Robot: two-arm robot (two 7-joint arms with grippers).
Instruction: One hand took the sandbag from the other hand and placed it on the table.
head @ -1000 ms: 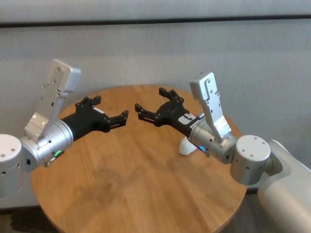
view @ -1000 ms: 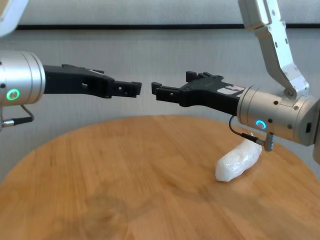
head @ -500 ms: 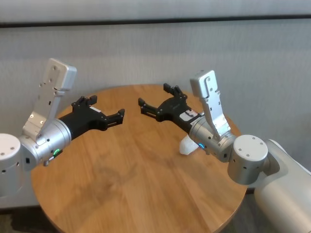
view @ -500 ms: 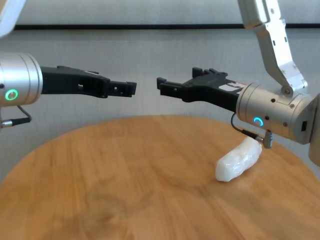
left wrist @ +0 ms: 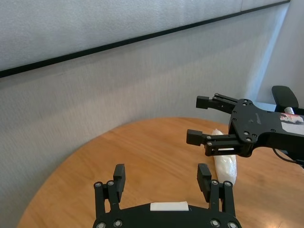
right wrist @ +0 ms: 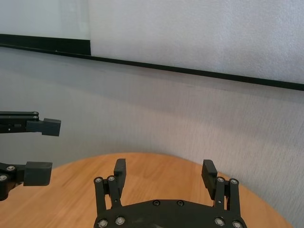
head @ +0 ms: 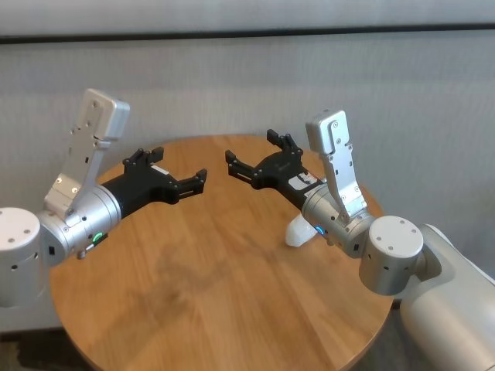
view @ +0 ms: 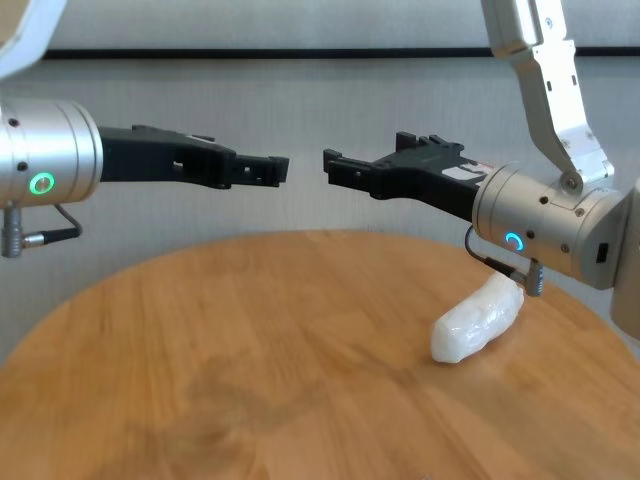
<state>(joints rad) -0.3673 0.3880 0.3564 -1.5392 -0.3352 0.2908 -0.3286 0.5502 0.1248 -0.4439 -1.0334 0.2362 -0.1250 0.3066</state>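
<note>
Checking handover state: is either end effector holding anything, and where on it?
Nothing held. Left end effector and right end effector are both open and empty above the table. The sandbag lies on it under the right wrist.

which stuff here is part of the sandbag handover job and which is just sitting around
Part of the job:
- sandbag, lying on the table under the right wrist
- right gripper, open, empty, above the table
- left gripper, open, empty, facing it
- table

Just sitting around:
- nothing else on the table; only the grey wall behind
</note>
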